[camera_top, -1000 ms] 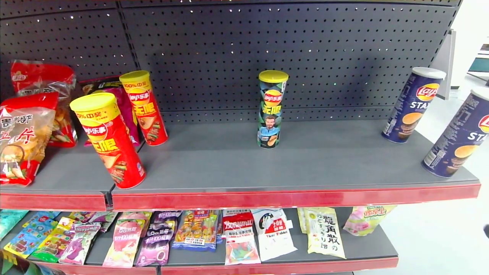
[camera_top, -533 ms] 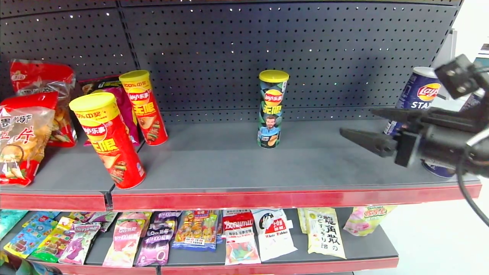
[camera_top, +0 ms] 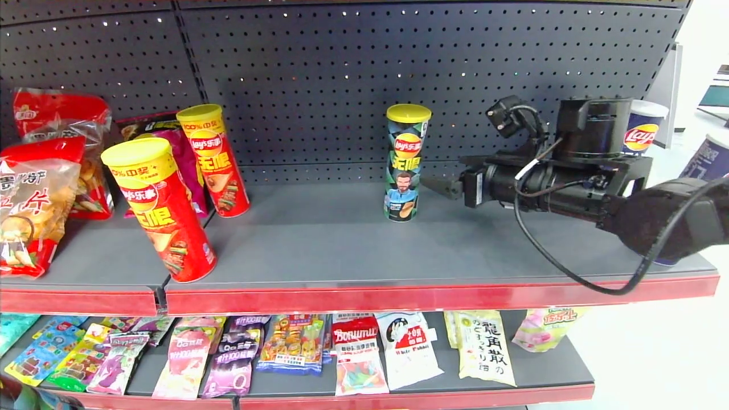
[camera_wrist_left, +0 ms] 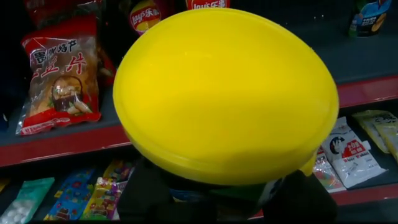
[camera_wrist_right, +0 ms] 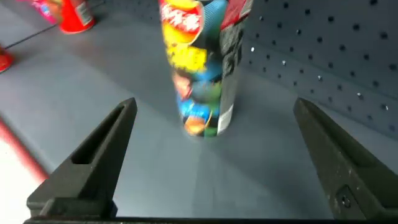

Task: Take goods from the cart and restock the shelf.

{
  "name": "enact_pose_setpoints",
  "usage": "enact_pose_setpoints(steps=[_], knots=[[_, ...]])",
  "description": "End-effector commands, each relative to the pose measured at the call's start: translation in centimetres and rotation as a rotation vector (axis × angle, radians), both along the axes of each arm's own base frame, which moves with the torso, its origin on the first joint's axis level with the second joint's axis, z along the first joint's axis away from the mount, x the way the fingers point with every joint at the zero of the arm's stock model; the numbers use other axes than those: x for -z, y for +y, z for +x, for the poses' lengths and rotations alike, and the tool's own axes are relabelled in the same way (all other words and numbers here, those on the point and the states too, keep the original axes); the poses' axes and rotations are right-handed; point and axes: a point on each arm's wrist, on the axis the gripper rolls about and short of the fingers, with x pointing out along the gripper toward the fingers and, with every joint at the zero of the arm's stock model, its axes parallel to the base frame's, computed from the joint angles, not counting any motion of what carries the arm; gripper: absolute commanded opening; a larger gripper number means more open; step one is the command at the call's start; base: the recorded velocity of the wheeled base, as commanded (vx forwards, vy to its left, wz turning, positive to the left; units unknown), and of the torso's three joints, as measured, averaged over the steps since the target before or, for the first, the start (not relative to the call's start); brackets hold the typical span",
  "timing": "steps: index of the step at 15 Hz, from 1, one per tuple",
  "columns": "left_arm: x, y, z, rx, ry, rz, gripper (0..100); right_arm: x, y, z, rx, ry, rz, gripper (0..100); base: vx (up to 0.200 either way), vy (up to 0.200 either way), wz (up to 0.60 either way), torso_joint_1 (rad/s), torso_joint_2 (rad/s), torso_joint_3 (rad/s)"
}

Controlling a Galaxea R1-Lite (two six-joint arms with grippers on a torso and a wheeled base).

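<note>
A dark green chips can with a yellow lid stands upright mid-shelf on the grey upper shelf. My right gripper reaches in from the right at the can's mid height, just short of it. In the right wrist view the same can stands beyond the open right gripper, apart from both fingers. In the left wrist view a second can's yellow lid looms large, and my left gripper is shut on that can below the lid.
Two red cans and snack bags stand at the shelf's left. Blue cans stand at its right, behind my right arm. Flat snack packets line the lower shelf. Bare shelf lies between the red cans and the green can.
My right arm has come in from the right and swept left along the upper shelf, its open fingers now close to the green can. The cans have not moved.
</note>
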Motion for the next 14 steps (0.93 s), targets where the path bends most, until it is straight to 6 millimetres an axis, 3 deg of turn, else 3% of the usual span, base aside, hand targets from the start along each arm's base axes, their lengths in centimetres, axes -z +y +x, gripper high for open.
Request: enact_pose_setpoints(steps=[1,8,14], knots=[[0.1,0.0,0.1,-0.001,0.006,0.000,0,1.3,1.0,2.4,-0.001,0.012,-0.004,100,0.000,0.000,0.00,0.000,0.00,0.000],[0.2,0.0,0.2,-0.001,0.014,-0.001,0,1.4,2.9,4.3,-0.052,-0.015,0.013,100,0.000,0.000,0.00,0.000,0.00,0.000],[0.2,0.0,0.1,-0.003,0.012,-0.001,0,0.0,3.9,6.1,-0.056,-0.083,0.048,100,0.000,0.000,0.00,0.000,0.00,0.000]])
